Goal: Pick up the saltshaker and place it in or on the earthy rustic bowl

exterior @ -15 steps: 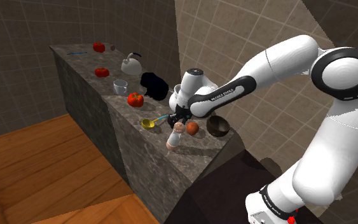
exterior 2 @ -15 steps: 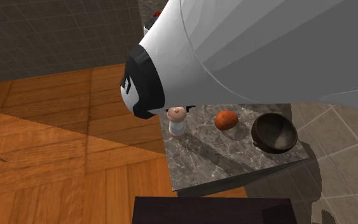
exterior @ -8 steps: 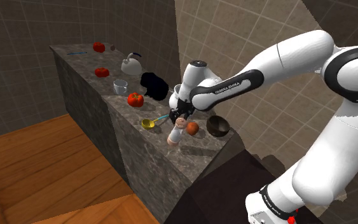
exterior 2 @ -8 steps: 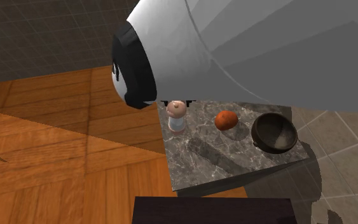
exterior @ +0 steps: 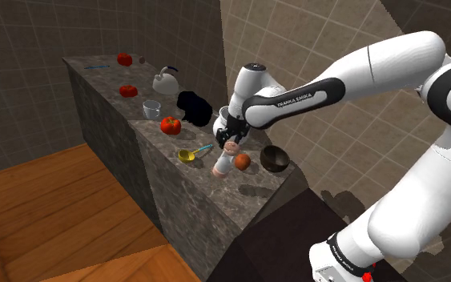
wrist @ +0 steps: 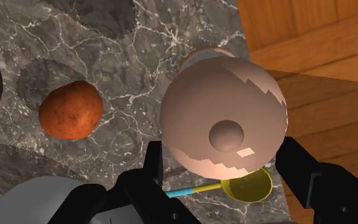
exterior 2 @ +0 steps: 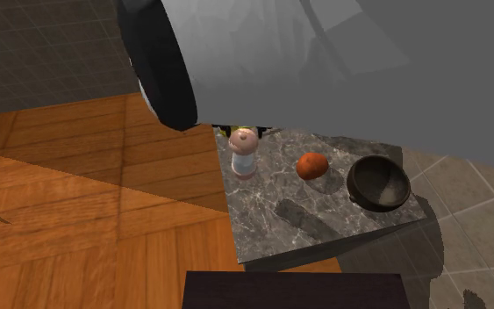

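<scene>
From the shoulder view, my claw [exterior: 230, 144] is clamped on the round head of the pale pink saltshaker [exterior: 223, 163]. It hangs tilted above the grey marble counter [exterior: 185, 196], just left of a reddish fruit [exterior: 243, 161], with the dark bowl [exterior: 275, 158] right of that fruit and a yellow spoon [exterior: 187, 155] further left. In the second exterior view my arm [exterior 2: 324, 61] looms across the top, and under it the saltshaker [exterior 2: 244, 154] sits near the counter's [exterior 2: 275, 233] left edge, the fruit [exterior 2: 311, 165] between it and the bowl [exterior 2: 378, 183]. In the wrist view my 2 fingers [wrist: 155, 159] press either side of the saltshaker's [wrist: 222, 118] head, with the fruit [wrist: 70, 109] on the stone beside it.
</scene>
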